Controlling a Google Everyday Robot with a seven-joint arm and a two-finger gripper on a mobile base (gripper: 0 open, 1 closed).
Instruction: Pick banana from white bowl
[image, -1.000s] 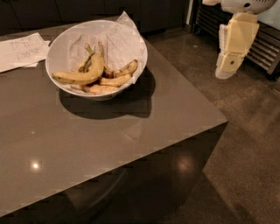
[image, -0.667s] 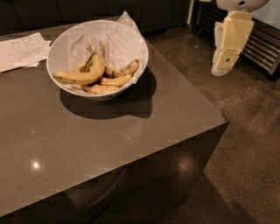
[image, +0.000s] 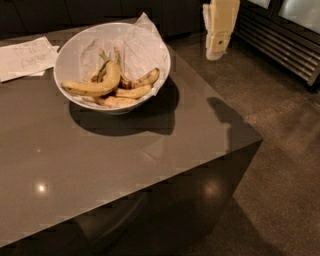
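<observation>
- A broad table (image: 125, 170) with a smooth, glossy, dark grey-brown top fills most of the view. Its polished surface mirrors small ceiling lights, and its square corner points to the right.
- A dull, speckled, stone-like floor (image: 280, 125) lies to the right of the table. A dark slatted metal grille (image: 285, 45) runs along the far edge.
- The white bowl (image: 62, 60) is wide, round and shiny. It stands on the far part of the table and casts a deep shadow toward the viewer. Crinkled white paper lining (image: 140, 45) pokes above its far rim.
- Flat handwritten paper sheets (image: 25, 57) lie on the table just left of the bowl.
- The cream-coloured gripper (image: 218, 47) hangs at the top right, past the table's far edge and well apart from the bowl. It carries no banana. Whether it is released or clenched cannot be told.
- The banana (image: 95, 86) is long, curved, bright yellow and green-stemmed. It rests inside the bowl on top of the pile.
- Shorter, browner, spotted bananas (image: 132, 91) lie beside and under it.
- Judged from this, the task has barely begun: the approach, grasp and lift are all left to do.
</observation>
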